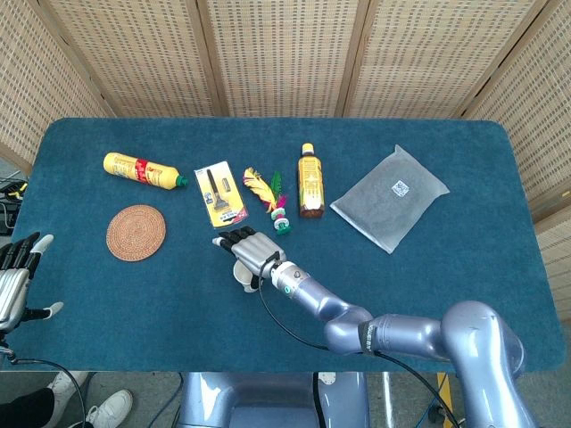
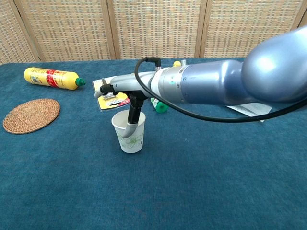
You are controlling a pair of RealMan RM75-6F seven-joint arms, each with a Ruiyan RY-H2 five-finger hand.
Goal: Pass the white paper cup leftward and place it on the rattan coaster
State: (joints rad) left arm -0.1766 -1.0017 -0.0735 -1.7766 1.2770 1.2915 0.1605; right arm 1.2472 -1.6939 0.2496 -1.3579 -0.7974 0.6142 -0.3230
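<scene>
The white paper cup [image 2: 129, 136] stands upright on the blue cloth near the table's middle, mostly hidden under my right hand [image 1: 250, 251] in the head view. That hand [image 2: 125, 91] hovers over the cup's rim with its fingers [image 2: 106, 87] stretched out leftward, off the cup. Only its thumb [image 2: 134, 117] dips outside the cup, against the outer wall. The round rattan coaster [image 1: 136, 233] [image 2: 31, 115] lies bare, well to the left of the cup. My left hand [image 1: 18, 278] hangs open with nothing in it, over the table's left edge.
A yellow bottle [image 1: 143, 169] lies behind the coaster. A yellow razor pack [image 1: 220, 194], a feathered toy [image 1: 268, 198] and a brown bottle [image 1: 310, 183] lie behind the cup. A grey bag [image 1: 390, 197] sits at the right.
</scene>
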